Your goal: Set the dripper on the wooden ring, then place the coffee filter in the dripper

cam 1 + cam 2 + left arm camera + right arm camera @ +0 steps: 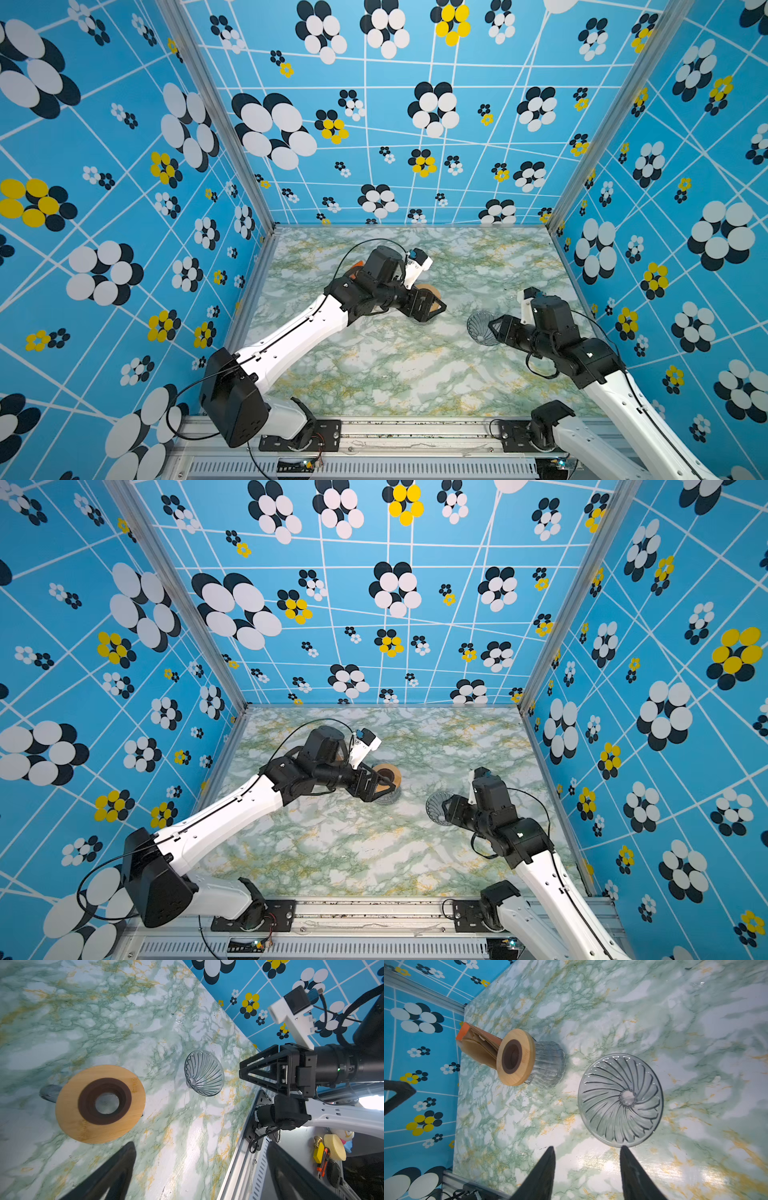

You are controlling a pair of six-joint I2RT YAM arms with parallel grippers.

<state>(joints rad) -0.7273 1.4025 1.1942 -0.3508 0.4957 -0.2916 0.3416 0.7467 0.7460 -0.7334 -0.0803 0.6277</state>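
Dripper [620, 1099] lying loose on the marble table [654, 1012], right gripper [586, 1150] parted just short of its rim, nothing being held.

In the right wrist view the 2 right fingertips [550, 1152] are being shown spread with bare table between them, the glass dripper just beyond them, apart from both. In both top views the dripper [480, 326] is being seen just beside the right gripper [494, 326], right of centre. The left gripper [199, 1153] is being held wide open and empty above the wooden ring [99, 1103], which is sitting on top of the glass jug [548, 1064]. An orange packet of tan papers [477, 1043] is lying behind the jug, near the left wall. No single loose filter can be made out; only the stack in the packet is visible.
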